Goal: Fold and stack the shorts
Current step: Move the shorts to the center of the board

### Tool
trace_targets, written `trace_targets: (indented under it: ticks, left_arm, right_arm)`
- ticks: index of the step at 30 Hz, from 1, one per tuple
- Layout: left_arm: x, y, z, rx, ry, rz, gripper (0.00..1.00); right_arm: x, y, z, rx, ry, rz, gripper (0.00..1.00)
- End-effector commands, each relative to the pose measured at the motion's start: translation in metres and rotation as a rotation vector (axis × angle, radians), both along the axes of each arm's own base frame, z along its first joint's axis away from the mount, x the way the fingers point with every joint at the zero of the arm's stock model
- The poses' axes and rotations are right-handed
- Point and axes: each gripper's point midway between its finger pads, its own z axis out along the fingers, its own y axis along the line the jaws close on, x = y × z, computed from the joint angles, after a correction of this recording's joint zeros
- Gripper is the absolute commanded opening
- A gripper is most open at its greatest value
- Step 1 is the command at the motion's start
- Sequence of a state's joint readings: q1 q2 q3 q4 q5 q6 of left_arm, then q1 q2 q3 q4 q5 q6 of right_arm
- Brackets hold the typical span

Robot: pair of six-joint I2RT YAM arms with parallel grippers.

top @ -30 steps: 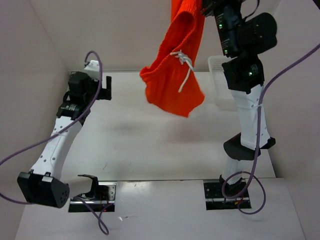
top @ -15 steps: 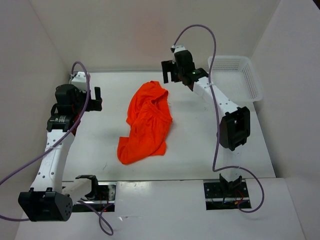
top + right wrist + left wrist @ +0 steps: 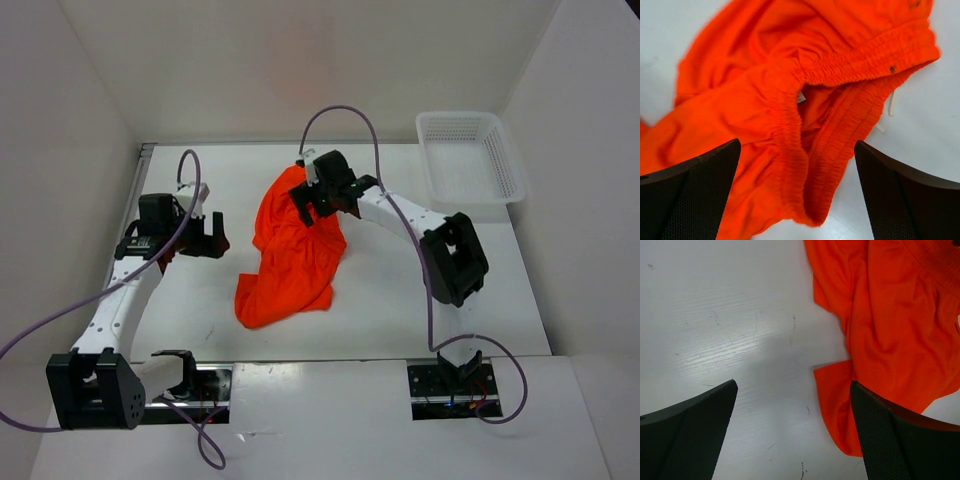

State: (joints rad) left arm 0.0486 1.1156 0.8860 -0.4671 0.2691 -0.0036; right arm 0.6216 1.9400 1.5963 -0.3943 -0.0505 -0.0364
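Bright, even light fell from overhead and washed the white bench (image 3: 390, 290) and walls pale. Shadows were soft and faint: in the left wrist view a grey smudge lay on the bench beside a mild sheen. The shorts (image 3: 295, 250) glowed saturated orange, their folds gently shaded. In both wrist views the dark fingers (image 3: 690, 440) looked fairly sharp at the lower corners, while much of the cloth was blurred in the right one.

The shorts (image 3: 290, 262) are bright orange soft cloth, lying unfolded in a rumpled, elongated heap on the counter (image 3: 400, 300), about mid-way across. The heap runs from the far middle towards the near left. The gathered waistband (image 3: 788, 131) lies at the far end, gaping open, with a bit of white cord (image 3: 891, 103) showing beside it.
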Motion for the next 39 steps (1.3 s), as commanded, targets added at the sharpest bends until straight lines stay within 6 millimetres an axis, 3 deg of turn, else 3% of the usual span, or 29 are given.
trace_targets:
  ticks: [1,3,5,6,7,9,11,13,14,15,16,17,18,19,20,22,23,25,26,29,30,32,34,36,39]
  left_arm:
    - [0.004,-0.009,0.002,-0.029,-0.03,-0.042,1.0]
    - [0.007,-0.007,0.001,-0.022,-0.032,-0.034,1.0]
    - [0.01,-0.005,-0.005,-0.016,-0.016,-0.027,1.0]
    - [0.013,-0.005,0.0,-0.015,-0.036,-0.027,1.0]
    - [0.017,-0.003,-0.003,-0.008,-0.034,-0.02,1.0]
    - [0.023,-0.003,-0.004,-0.008,-0.032,-0.02,1.0]
    - [0.028,-0.003,-0.007,-0.008,-0.025,-0.019,1.0]
    - [0.032,-0.005,-0.009,-0.003,-0.012,-0.025,1.0]
    - [0.033,-0.008,-0.008,-0.003,-0.006,-0.034,1.0]
    - [0.034,-0.01,-0.012,0.005,0.005,-0.036,1.0]
    - [0.037,-0.008,-0.016,0.011,0.019,-0.03,1.0]
    - [0.039,-0.008,-0.016,0.011,0.022,-0.029,1.0]
    - [0.04,-0.008,-0.02,0.011,0.034,-0.03,1.0]
    - [0.045,-0.01,-0.021,0.002,0.031,-0.038,1.0]
    - [0.048,-0.01,-0.02,0.002,0.031,-0.038,1.0]
    - [0.054,-0.014,-0.024,-0.016,0.041,-0.056,1.0]
    - [0.056,-0.016,-0.027,-0.024,0.045,-0.064,1.0]
    - [0.066,-0.024,-0.027,-0.024,0.05,-0.084,1.0]
    - [0.069,-0.024,-0.028,-0.024,0.052,-0.084,1.0]
    - [0.082,-0.034,-0.025,-0.023,0.049,-0.11,1.0]
    - [0.085,-0.037,-0.029,-0.015,0.058,-0.114,1.0]
    - [0.093,-0.041,-0.023,-0.014,0.037,-0.123,1.0]
    - [0.097,-0.041,-0.022,-0.014,0.028,-0.123,1.0]
    - [0.097,-0.043,-0.026,-0.024,0.038,-0.133,1.0]
    - [0.098,-0.043,-0.027,-0.024,0.048,-0.133,1.0]
  right_arm:
    - [0.008,-0.007,-0.05,-0.072,0.029,0.027,0.99]
    - [0.001,-0.015,-0.073,-0.124,0.06,0.035,0.97]
    - [-0.012,-0.025,-0.094,-0.167,0.097,0.054,0.75]
    - [-0.018,-0.031,-0.103,-0.191,0.111,0.068,0.62]
    - [-0.031,-0.037,-0.105,-0.197,0.127,0.093,0.27]
    - [-0.049,-0.05,-0.109,-0.243,0.149,0.146,0.0]
    - [-0.067,-0.072,-0.099,-0.259,0.172,0.176,0.0]
    - [-0.086,-0.113,-0.087,-0.338,0.226,0.221,0.0]
    - [-0.096,-0.13,-0.086,-0.391,0.258,0.27,0.0]
    - [-0.112,-0.147,-0.088,-0.453,0.303,0.343,0.13]
    - [-0.133,-0.17,-0.082,-0.567,0.341,0.492,0.45]
    - [-0.137,-0.185,-0.076,-0.621,0.345,0.53,0.99]
    - [-0.134,-0.189,-0.067,-0.627,0.327,0.544,1.0]
    - [-0.105,-0.174,-0.041,-0.555,0.222,0.485,1.0]
    - [-0.081,-0.173,-0.022,-0.468,0.169,0.401,1.0]
    - [-0.012,-0.132,0.042,-0.203,-0.064,0.256,1.0]
    - [0.007,-0.122,0.042,-0.073,-0.024,0.11,1.0]
    - [0.047,-0.108,0.051,0.024,-0.092,-0.01,1.0]
    - [0.057,-0.104,0.017,0.043,-0.008,-0.072,1.0]
    - [0.082,-0.106,-0.019,0.016,0.014,-0.151,1.0]
    - [0.089,-0.115,-0.042,-0.039,0.032,-0.196,1.0]
    - [0.108,-0.133,-0.05,-0.05,0.023,-0.246,1.0]
    - [0.112,-0.137,-0.068,-0.048,0.062,-0.235,1.0]
    - [0.113,-0.139,-0.075,-0.061,0.07,-0.175,1.0]
    - [0.096,-0.13,-0.093,-0.069,0.132,-0.05,1.0]
